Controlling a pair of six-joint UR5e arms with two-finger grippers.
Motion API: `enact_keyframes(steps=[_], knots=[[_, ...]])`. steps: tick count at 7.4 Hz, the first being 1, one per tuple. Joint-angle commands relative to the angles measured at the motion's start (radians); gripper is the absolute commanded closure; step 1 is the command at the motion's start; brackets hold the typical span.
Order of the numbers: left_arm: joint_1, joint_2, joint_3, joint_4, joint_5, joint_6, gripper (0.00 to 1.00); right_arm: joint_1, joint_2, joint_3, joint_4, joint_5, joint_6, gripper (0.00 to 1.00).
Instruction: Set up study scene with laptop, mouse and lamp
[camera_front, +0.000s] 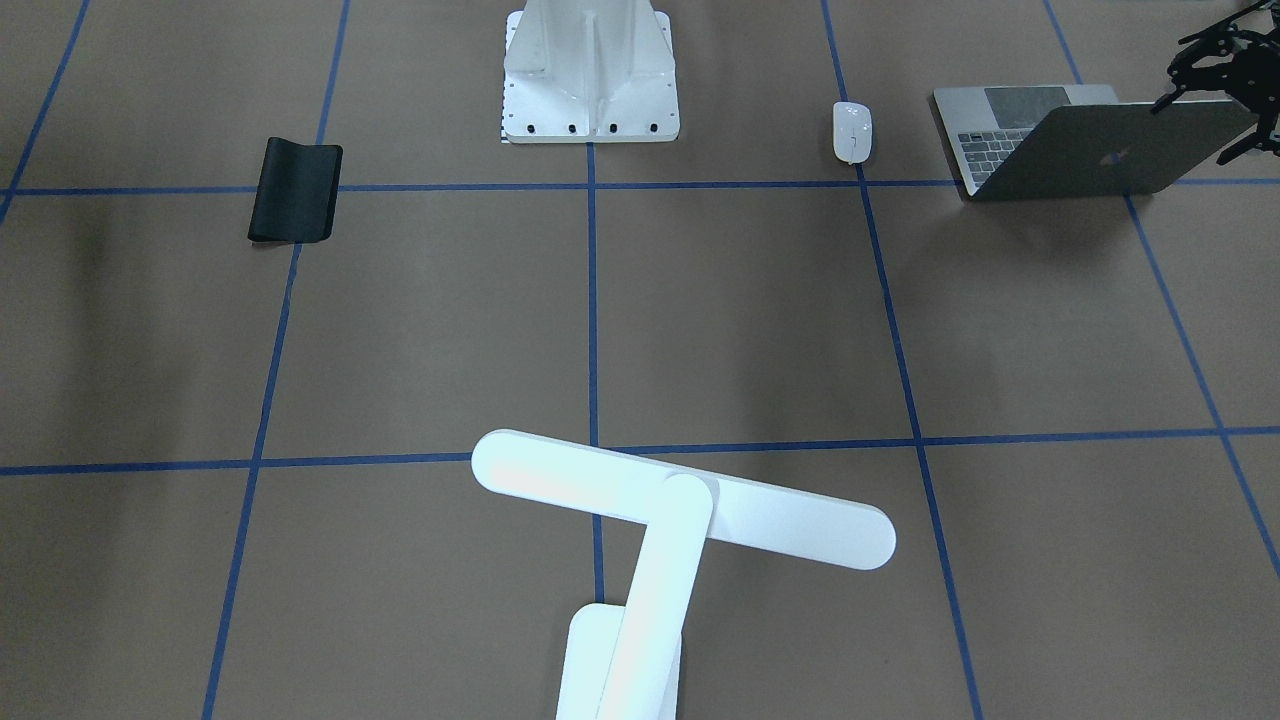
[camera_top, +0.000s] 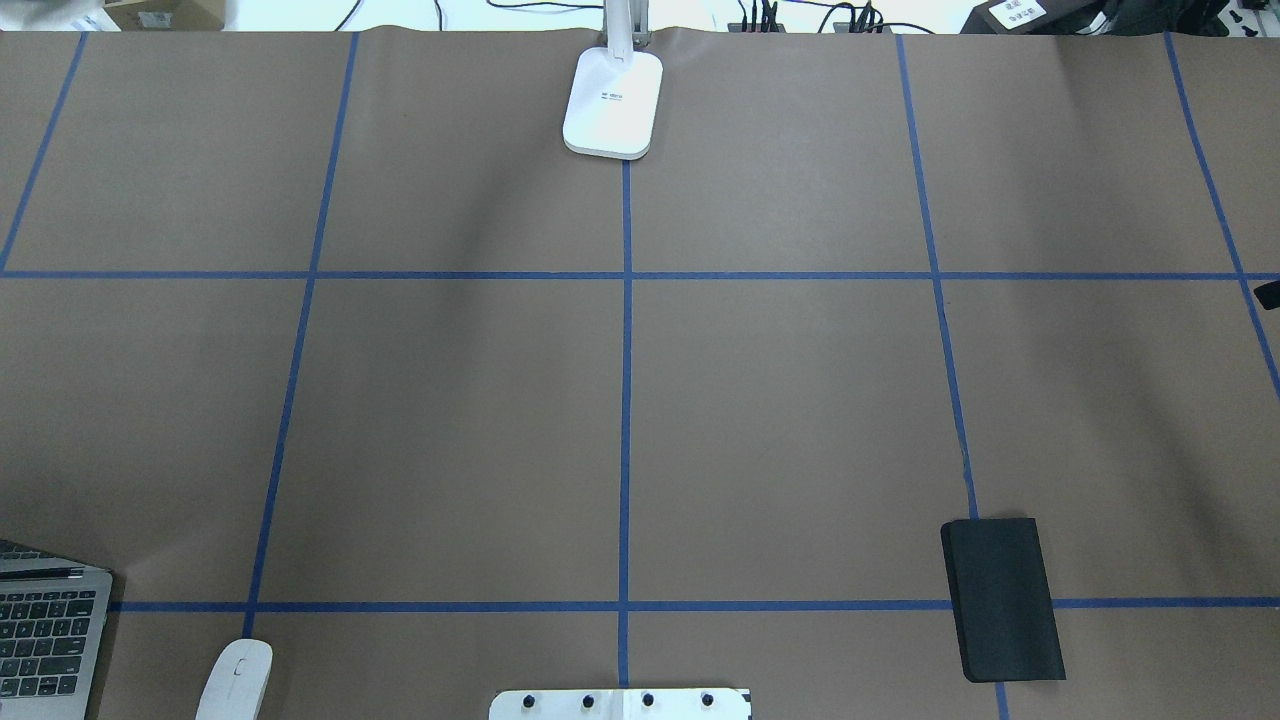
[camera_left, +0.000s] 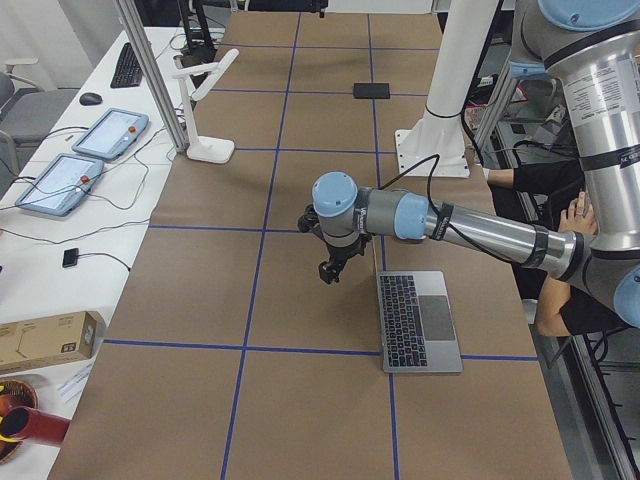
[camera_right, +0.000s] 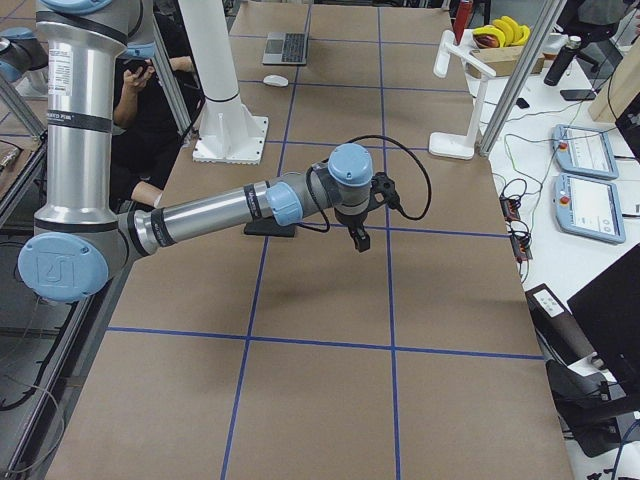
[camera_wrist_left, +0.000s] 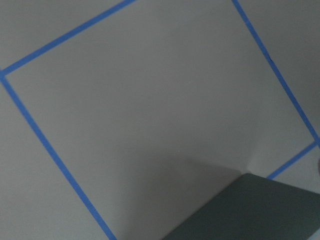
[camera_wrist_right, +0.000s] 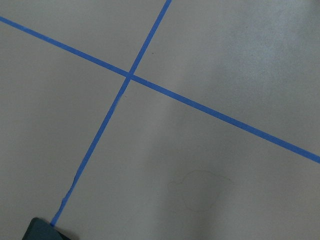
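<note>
Laptop (camera_front: 1000, 140) logo (camera_front: 1113, 158) only in front view, left hand (camera_left: 328, 268) by lid (camera_front: 1180, 140), right hand (camera_right: 358, 236) aloft, both spread wide open

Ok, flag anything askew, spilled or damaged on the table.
Nothing spilled or damaged. Only the lamp sits slightly skewed to the tape grid; the mouse, mat and laptop look in order.
</note>
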Motion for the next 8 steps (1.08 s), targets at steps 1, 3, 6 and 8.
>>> enact_keyframes(steps=[1,3,6,8], knots=[[0.049,0.053,-0.046,0.018,-0.015,0.005,0.0,-0.001,-0.002,0.0,0.002,0.0,-0.001,0.01],[0.065,0.083,-0.08,0.063,-0.058,0.007,0.0,-0.001,-0.008,0.002,0.002,0.0,-0.001,0.01],[0.153,0.084,-0.08,0.052,-0.045,0.053,0.0,-0.001,-0.01,-0.001,0.002,-0.001,-0.002,0.01],[0.195,0.084,-0.08,0.032,-0.039,0.082,0.0,0.001,-0.01,-0.003,0.002,-0.001,-0.005,0.01]])
